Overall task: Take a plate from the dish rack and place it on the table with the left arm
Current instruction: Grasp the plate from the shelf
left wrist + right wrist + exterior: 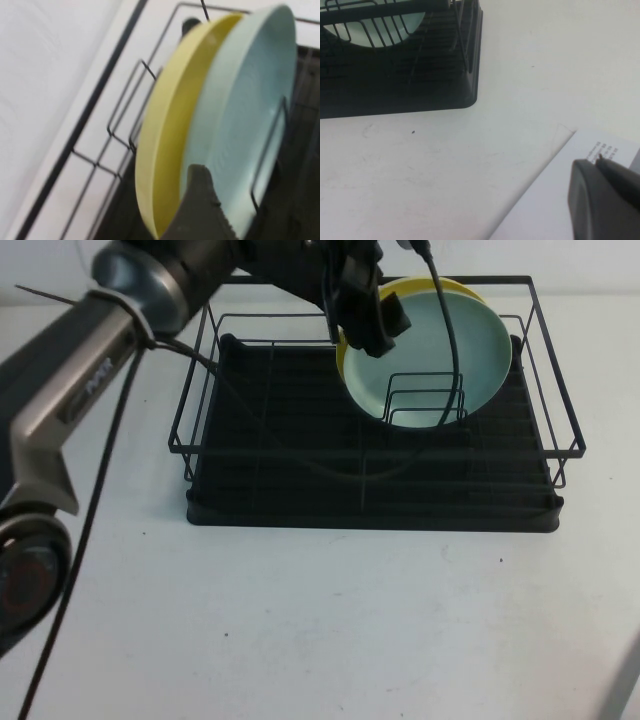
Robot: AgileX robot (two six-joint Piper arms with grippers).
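The pale mint-green plate (430, 345) stands on edge in the back right part of the black dish rack (370, 512), leaning on a yellow plate (440, 284) behind it. A wire divider (425, 400) crosses its lower front. My left gripper (372, 325) reaches over the rack to the left rim of the two plates and is open. In the left wrist view one black finger (200, 210) sits at the seam between the yellow plate (165, 150) and the mint plate (245, 115). My right gripper (598, 161) is shut, low over the white table (300, 620), apart from the rack.
The left arm (90, 380) stretches from the near left across the rack's left rim. The rack's left half holds no dishes. A white printed sheet (545, 200) lies under the right gripper, near the rack's corner (470, 95).
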